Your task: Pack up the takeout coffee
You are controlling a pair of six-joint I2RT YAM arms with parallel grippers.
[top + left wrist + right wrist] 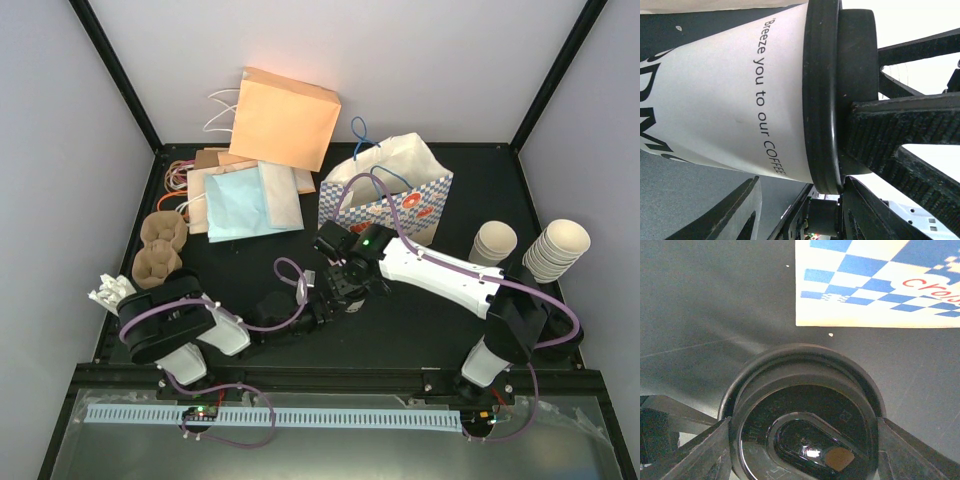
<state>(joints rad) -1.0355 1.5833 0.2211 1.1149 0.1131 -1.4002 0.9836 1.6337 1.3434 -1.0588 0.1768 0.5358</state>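
1. Both arms are reaching into the middle of the desk [400, 335], and their grippers are meeting just in front of the blue-checked bag [395, 205].
2. The right gripper [802, 445] is pointing straight down and clamping the black lid [805, 385], with one finger pressing on each side of the rim.
3. The takeout coffee [725, 100], a white paper cup printed "Breeze you to our COFFEE", is wearing that lid and sitting mid-desk, near the bag's checked front.
4. In the top view the cup itself is hiding beneath the two grippers.
5. In the left wrist view the right gripper's ribbed pads [890, 130] are bearing against the lid from the far side.
6. The left gripper [322, 300] is lying low alongside the cup, which is filling most of its camera's view.
7. Both of its fingers [737, 212] are showing, apart, just beside the cup wall, but I cannot tell whether this gripper is grasping the cup or hanging loose.
8. I also cannot tell whether the cup's base is resting on the desk.
9. Two stacks of cups [494, 242] are standing at the right edge of the desk, well apart from the action.
10. An orange bag [285, 118] is leaning at the back wall, a pile of flat paper bags [240, 200] is lying in front of it, and brown pulp carriers [160, 250] are sitting at the left.
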